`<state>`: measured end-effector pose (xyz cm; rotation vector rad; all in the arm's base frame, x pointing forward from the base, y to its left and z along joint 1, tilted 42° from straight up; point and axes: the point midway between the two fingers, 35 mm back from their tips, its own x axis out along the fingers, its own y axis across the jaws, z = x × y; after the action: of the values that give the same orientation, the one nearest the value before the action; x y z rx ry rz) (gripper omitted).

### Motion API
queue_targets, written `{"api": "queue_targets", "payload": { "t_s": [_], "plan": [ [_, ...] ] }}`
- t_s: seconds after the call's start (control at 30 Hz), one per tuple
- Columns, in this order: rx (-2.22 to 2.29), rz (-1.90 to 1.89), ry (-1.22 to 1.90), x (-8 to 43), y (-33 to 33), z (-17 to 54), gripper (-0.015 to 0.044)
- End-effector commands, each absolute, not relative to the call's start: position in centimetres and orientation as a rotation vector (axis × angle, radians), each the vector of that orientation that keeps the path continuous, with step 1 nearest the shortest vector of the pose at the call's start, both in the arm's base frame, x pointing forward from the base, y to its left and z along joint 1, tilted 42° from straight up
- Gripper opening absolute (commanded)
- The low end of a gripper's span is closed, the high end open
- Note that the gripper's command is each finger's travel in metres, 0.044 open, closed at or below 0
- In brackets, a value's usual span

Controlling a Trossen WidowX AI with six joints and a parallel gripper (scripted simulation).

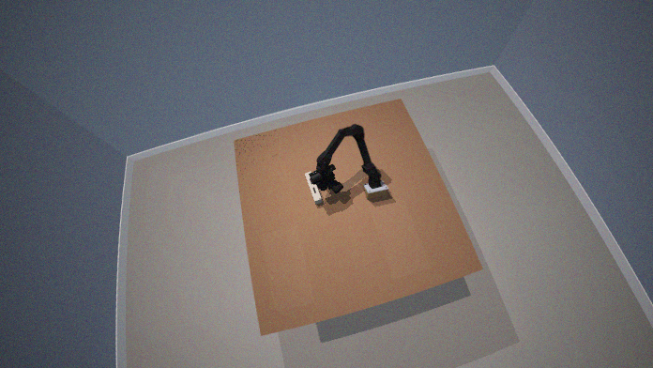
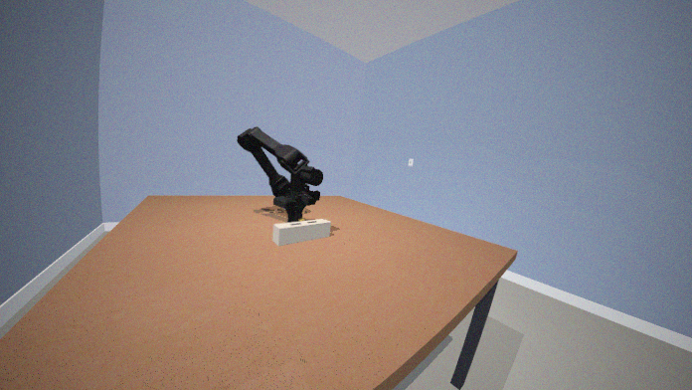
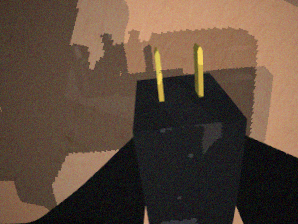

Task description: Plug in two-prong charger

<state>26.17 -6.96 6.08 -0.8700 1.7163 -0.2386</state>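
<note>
The black charger (image 3: 190, 155) shows in the wrist view with two yellow prongs pointing away from the fingers. My gripper (image 3: 180, 141) (image 2: 294, 217) is shut on the charger. The white power strip (image 2: 303, 235) (image 1: 317, 197) stands on the table, long and narrow, with two dark outlets in its top. In the exterior view the gripper is behind the strip, low near its top edge, and a bit of yellow prong shows just over that edge. Both outlets look uncovered there. The arm hides part of the strip in the top view. The strip is not recognisable in the wrist view.
The brown table (image 1: 356, 263) (image 2: 249, 298) carries the arm's white base (image 1: 376, 189), to the right of the strip in the top view. Arm shadows fall on the table beside the strip and across the wrist view.
</note>
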Motion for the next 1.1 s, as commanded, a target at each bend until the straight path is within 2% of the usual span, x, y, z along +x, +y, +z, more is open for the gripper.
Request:
{"api": "queue_targets", "payload": {
  "t_s": [0.0,0.57,1.07],
  "plan": [
    [-0.832,-0.291,1.7,26.1,-7.8,6.6,0.0],
    [-0.654,-0.513,1.634,25.3,-11.4,8.6,0.0],
    [-0.643,-0.527,1.629,26.7,-11.6,8.8,0.0]
  ]
}}
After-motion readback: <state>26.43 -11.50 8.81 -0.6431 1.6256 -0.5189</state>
